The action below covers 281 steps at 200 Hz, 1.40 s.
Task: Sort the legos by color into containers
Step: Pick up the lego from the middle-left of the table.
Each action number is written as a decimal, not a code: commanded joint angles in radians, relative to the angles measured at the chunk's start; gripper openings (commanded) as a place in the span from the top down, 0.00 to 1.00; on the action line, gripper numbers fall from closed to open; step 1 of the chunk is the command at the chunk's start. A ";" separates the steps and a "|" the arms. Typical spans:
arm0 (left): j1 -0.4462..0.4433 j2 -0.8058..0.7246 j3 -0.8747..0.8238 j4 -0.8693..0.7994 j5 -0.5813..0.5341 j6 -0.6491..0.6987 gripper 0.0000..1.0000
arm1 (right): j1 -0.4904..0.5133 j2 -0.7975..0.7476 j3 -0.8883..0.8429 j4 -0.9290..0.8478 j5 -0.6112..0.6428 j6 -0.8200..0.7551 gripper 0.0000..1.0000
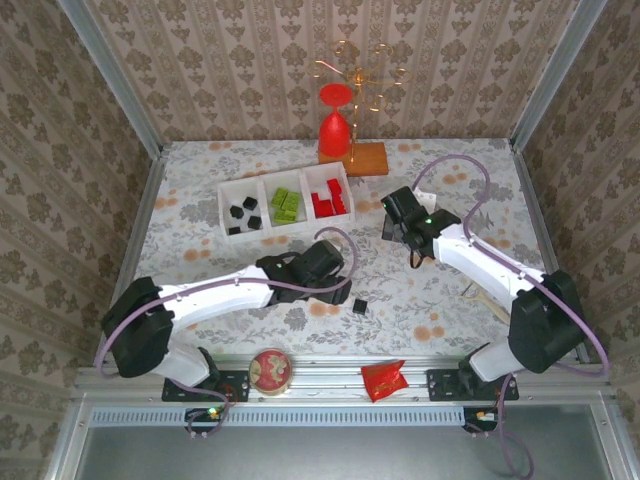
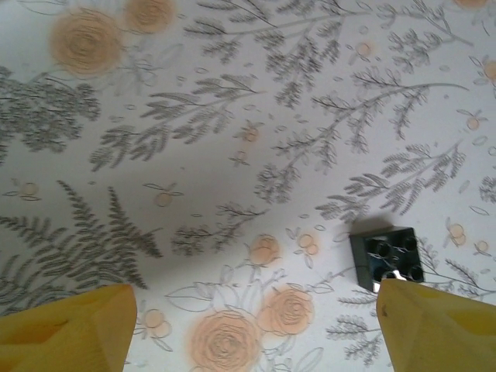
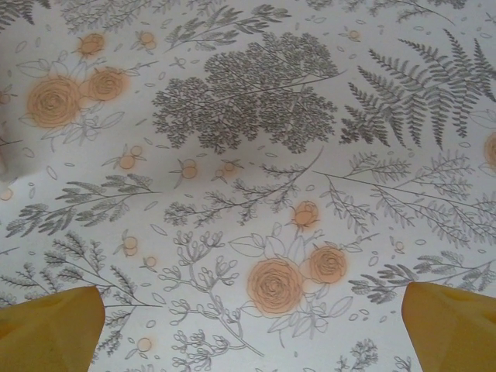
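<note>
Floral cloth covers the table (image 1: pixel 200 250), which is walled in by damask wallpaper (image 1: pixel 250 60). Two white arms reach in from the near edge. The left arm (image 1: pixel 220 295) stretches toward the table's middle. Its left gripper (image 2: pixel 256 325) hangs low with its yellow fingers set wide apart, holding nothing. The right arm (image 1: pixel 480 260) bends toward the right side, and the right gripper (image 3: pixel 252 329) is spread fully over bare cloth.

A long white tray (image 1: pixel 236 193) lies left of centre near the far edge. It holds black bricks (image 1: pixel 243 213) in its left compartment, green bricks (image 1: pixel 286 205) in the middle and red bricks (image 1: pixel 328 198) on the right.

One loose black brick (image 2: pixel 387 256) sits toward the near edge, right beside one finger of the left gripper and outside the gap. They do not touch.
</note>
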 commanded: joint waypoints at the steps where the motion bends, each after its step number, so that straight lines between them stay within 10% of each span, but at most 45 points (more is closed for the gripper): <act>1: -0.039 0.055 0.069 -0.077 0.003 -0.036 0.20 | -0.027 -0.046 -0.035 -0.028 0.018 0.000 0.00; 281: -0.113 0.588 0.542 -0.436 0.028 -0.019 0.45 | -0.201 -0.210 -0.239 0.147 -0.225 -0.085 0.00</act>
